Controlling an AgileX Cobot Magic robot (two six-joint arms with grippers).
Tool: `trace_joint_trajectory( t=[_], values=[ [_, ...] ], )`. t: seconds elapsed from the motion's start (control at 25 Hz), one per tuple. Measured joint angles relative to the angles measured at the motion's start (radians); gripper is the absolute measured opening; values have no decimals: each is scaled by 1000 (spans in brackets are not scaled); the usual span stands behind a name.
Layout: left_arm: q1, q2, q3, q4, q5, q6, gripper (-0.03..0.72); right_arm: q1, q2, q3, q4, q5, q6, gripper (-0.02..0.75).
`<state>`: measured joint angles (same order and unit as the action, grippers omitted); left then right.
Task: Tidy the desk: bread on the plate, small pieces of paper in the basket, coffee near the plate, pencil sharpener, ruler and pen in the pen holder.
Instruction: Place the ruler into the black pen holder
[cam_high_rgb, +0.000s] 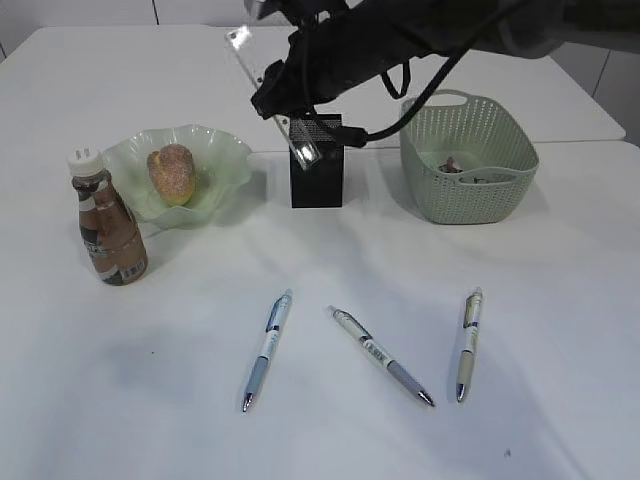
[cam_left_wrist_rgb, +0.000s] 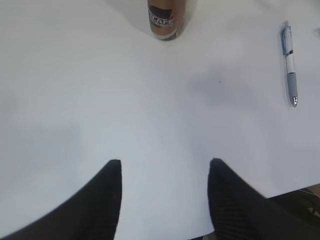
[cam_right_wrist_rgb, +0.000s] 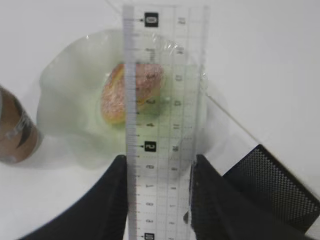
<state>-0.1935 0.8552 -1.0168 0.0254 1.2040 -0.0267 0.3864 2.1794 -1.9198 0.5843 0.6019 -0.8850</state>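
Three pens (cam_high_rgb: 381, 356) lie nearest me on the counter (cam_high_rgb: 560, 300). My right end effector (cam_right_wrist_rgb: 157, 200) grips the ruler (cam_right_wrist_rgb: 162, 120), apparently above the pen holder (cam_high_rgb: 317, 178) at 12 o'clock; left end effector (cam_left_wrist_rgb: 165, 167) hangs open, empty.

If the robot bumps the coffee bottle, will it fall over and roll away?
Probably it could tip: the coffee bottle stands upright, tall and narrow, with a small base. Once down, its round body would likely roll across the smooth desk. The plate sits close beside it and might stop it on that side.
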Motion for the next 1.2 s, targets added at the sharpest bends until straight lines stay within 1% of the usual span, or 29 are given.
trace_joint_trajectory(
  t=[0.04, 0.08, 0.16, 0.28, 0.32, 0.6, 0.72, 0.92, 0.96, 1.04, 1.2],
  values=[
    [0, 0, 0, 0, 0, 0, 385, 0, 0, 0, 13, -32, 0, 293],
    [0, 0, 0, 0, 0, 0, 381, 0, 0, 0, 13, -32, 0, 293],
    [0, 0, 0, 0, -2, 0, 377, 0, 0, 0, 34, -122, 0, 293],
    [0, 0, 0, 0, -8, 0, 376, 0, 1, 0, 38, -223, 0, 293],
    [0, 0, 0, 0, -10, 0, 375, 0, 1, 0, 38, -228, 0, 293],
    [0, 0, 0, 0, -16, 0, 364, 0, 5, 0, 51, -419, 0, 293],
    [0, 0, 0, 0, -18, 0, 364, 0, 36, 0, 109, -500, 0, 293],
    [0, 0, 0, 0, -20, 0, 363, 0, 65, 0, 141, -563, 0, 293],
    [0, 0, 0, 0, -20, 0, 363, 0, 76, 0, 148, -602, 0, 293],
    [0, 0, 0, 0, -20, 0, 363, 0, 87, 0, 150, -632, 0, 293],
    [0, 0, 0, 0, -24, 0, 363, 0, 107, 0, 152, -644, 0, 293]
  ],
)
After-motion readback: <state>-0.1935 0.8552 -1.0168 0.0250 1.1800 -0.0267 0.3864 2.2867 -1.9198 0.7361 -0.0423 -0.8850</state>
